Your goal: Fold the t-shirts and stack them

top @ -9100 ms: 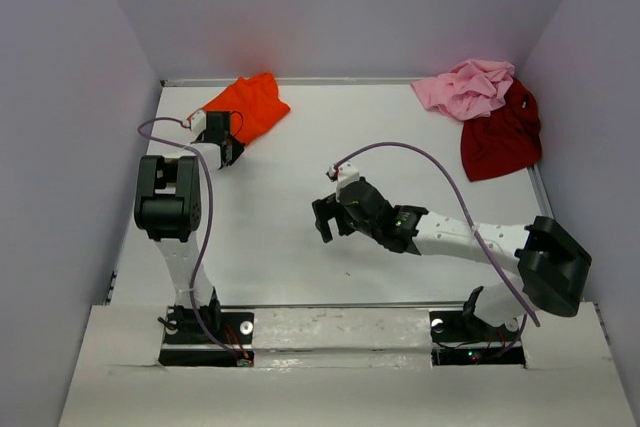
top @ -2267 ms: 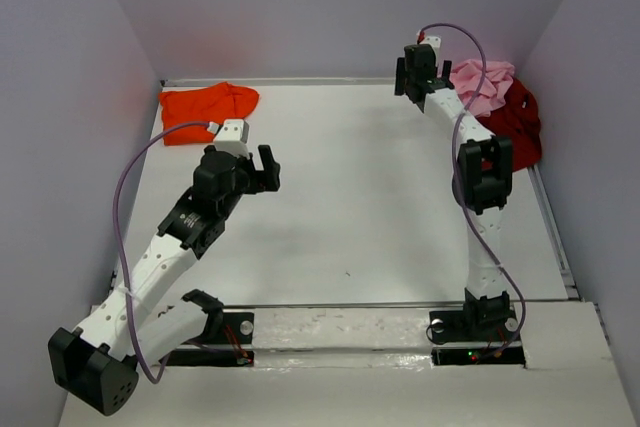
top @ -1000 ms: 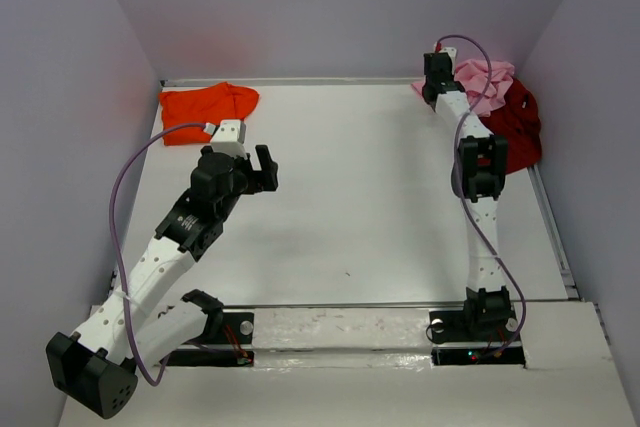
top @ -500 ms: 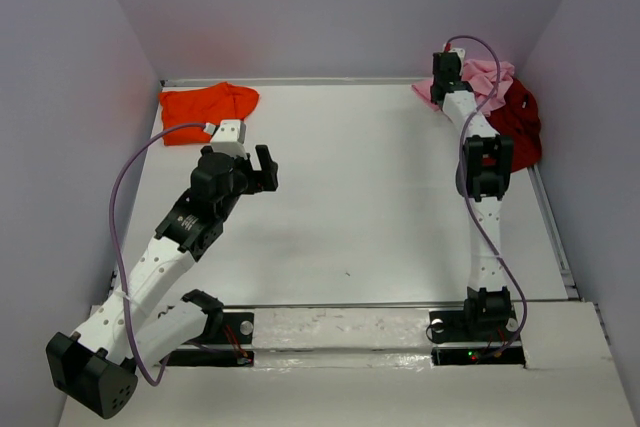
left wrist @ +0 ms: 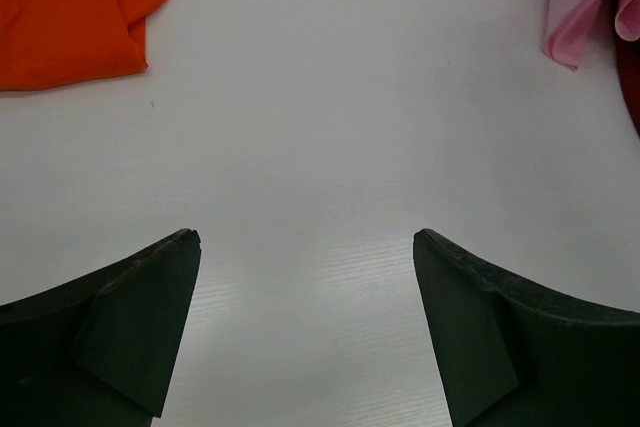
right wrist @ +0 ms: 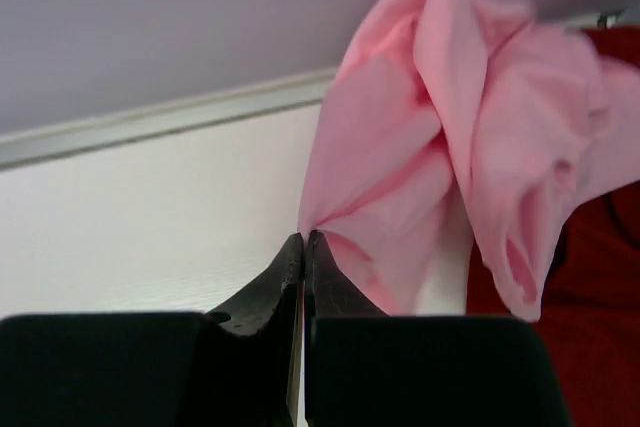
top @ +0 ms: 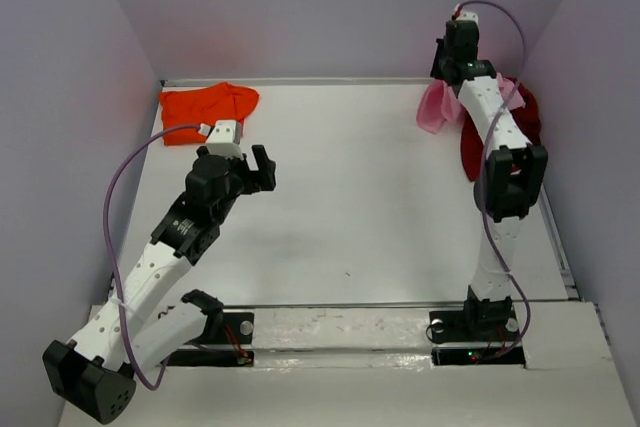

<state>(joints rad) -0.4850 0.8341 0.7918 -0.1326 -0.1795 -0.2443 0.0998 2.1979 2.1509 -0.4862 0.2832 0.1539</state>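
The light pink t-shirt (top: 437, 108) (right wrist: 430, 147) hangs bunched from my right gripper (right wrist: 304, 237), which is shut on a pinch of its edge and raised at the back right corner (top: 455, 50). To the right of it the dark red t-shirt (top: 478, 142) (right wrist: 590, 307) lies crumpled against the right wall. The bright orange t-shirt (top: 200, 107) (left wrist: 70, 12) lies flat in the back left corner. My left gripper (top: 262, 169) (left wrist: 305, 247) is open over bare table, right of the orange shirt, with nothing between its fingers.
White table (top: 350, 197) enclosed by grey-lilac walls on left, back and right. A raised rim (right wrist: 160, 117) runs along the back edge. The left arm's purple cable (top: 120, 207) loops out to the left.
My right gripper closed on the pink shirt and has risen, lifting the shirt off the dark red one and dangling it. The left arm has risen, moved across and opened its gripper.
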